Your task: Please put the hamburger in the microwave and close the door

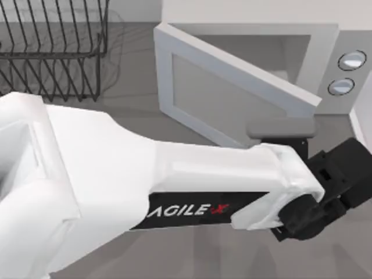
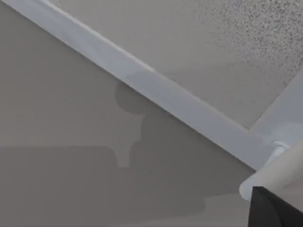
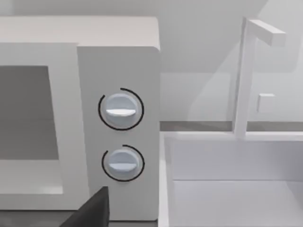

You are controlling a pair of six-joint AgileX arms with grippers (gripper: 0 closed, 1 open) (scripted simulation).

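Note:
The white microwave [image 1: 325,43] stands at the back right, its cavity [image 1: 279,49] pale inside. The door [image 1: 232,87] is swung out at an angle toward the table's middle, with its pale bar handle [image 1: 282,125] at the free edge. My left arm reaches across from the left, and its black gripper [image 1: 340,171] sits just in front of and to the right of that handle. In the left wrist view the door's frame [image 2: 180,99] and the handle [image 2: 277,172] are very close. The hamburger is out of view. Two black-ringed dials [image 3: 120,109] sit on the panel.
A black wire dish rack [image 1: 52,46] stands at the back left. A white sink [image 3: 227,189] with a tall faucet [image 3: 246,75] lies right of the microwave. A dark shape [image 3: 90,213] sits low in front of the panel.

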